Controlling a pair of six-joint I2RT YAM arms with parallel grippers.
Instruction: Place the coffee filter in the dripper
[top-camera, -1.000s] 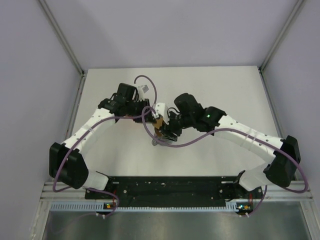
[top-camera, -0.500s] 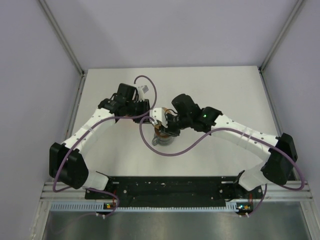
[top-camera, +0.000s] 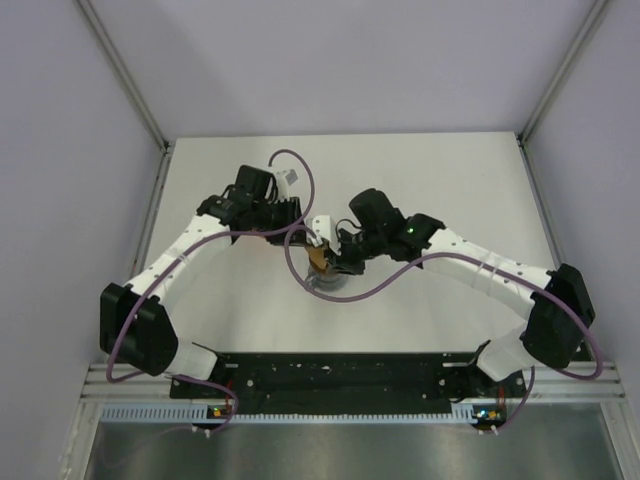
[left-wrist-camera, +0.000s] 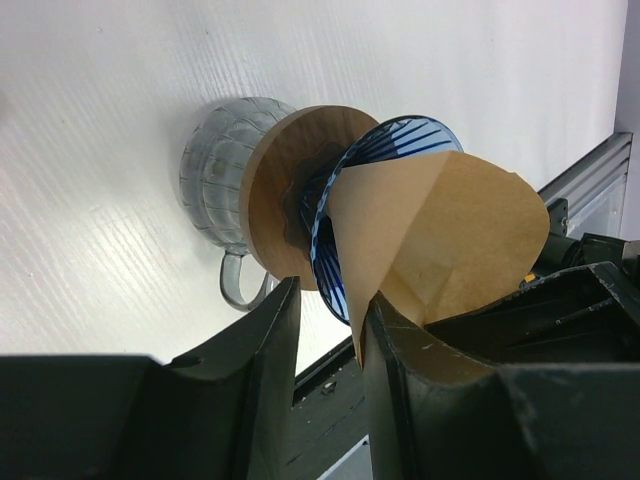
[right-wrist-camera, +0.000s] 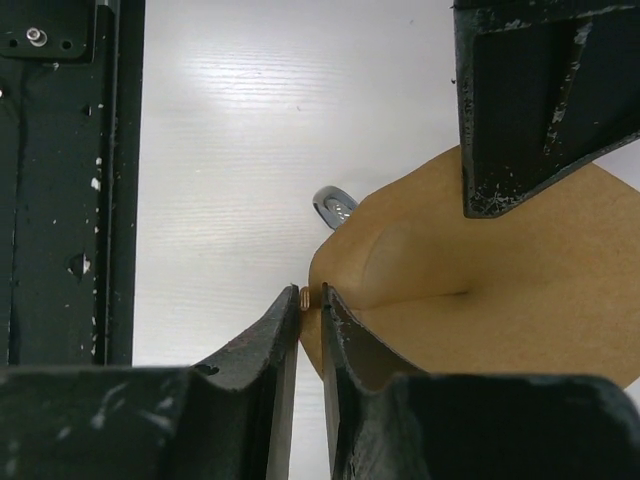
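Note:
The tan coffee filter (left-wrist-camera: 455, 235) is opened into a cone and sits tilted in the mouth of the blue ribbed dripper (left-wrist-camera: 398, 136). The dripper rests on a brown ring (left-wrist-camera: 283, 190) atop the grey glass jug (left-wrist-camera: 213, 170). My left gripper (left-wrist-camera: 332, 298) is open, and the filter's edge lies against its right finger (left-wrist-camera: 400, 350) only. My right gripper (right-wrist-camera: 310, 295) is shut on the coffee filter's (right-wrist-camera: 480, 285) near rim. In the top view both grippers meet over the filter (top-camera: 317, 258) mid-table.
The jug's handle (left-wrist-camera: 238, 285) points toward the near edge. The black base rail (right-wrist-camera: 60, 180) runs along the table's near side. A finger of the left gripper (right-wrist-camera: 540, 100) hangs over the filter in the right wrist view. Purple cables (top-camera: 300, 255) loop by the jug.
My right gripper's jaws have closed onto the filter's rim. The left jaws have eased apart a little. Both arms have stayed over the jug.

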